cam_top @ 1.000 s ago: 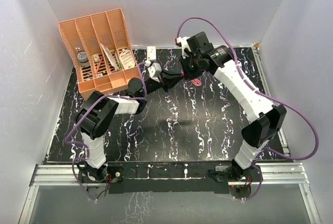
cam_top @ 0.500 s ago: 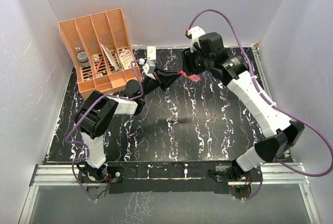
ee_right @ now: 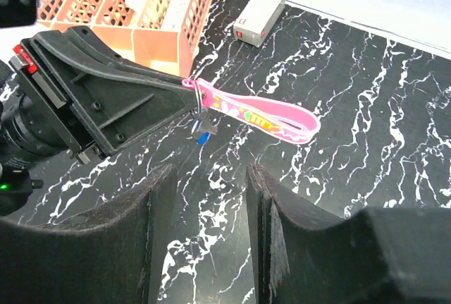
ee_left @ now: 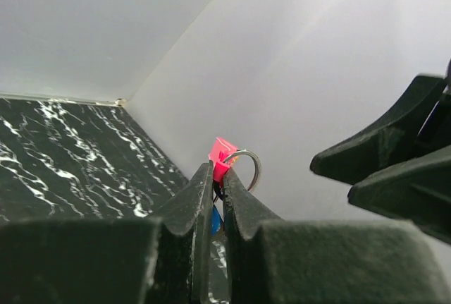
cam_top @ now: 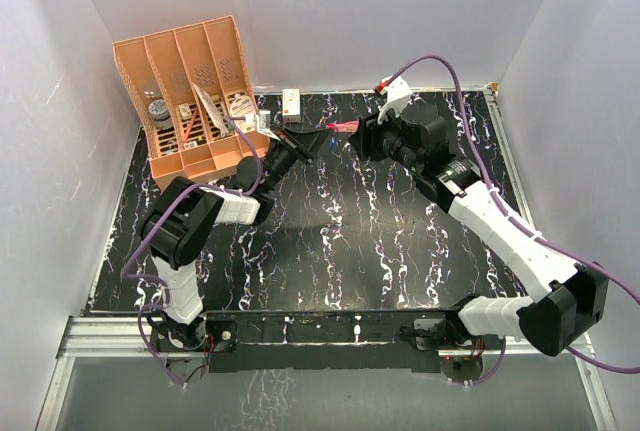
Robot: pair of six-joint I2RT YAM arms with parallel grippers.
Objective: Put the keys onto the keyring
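Far centre, above the black marbled table (cam_top: 350,241): left gripper (ee_left: 218,180) clamped on one end of the thin pink elongated keyring loop (ee_right: 257,115), a small blue-headed key (ee_right: 203,137) hanging there; right gripper (ee_right: 209,173), jaws apart, faces the loop's free right end

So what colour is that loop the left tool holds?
The keyring is pink with small yellowish markings; clearest in the right wrist view.

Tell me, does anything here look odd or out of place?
Only one thing: the pink keyring juts out in mid-air, pinched at one end by the left gripper, with a blue key dangling below it. Nothing looks spilled or broken.
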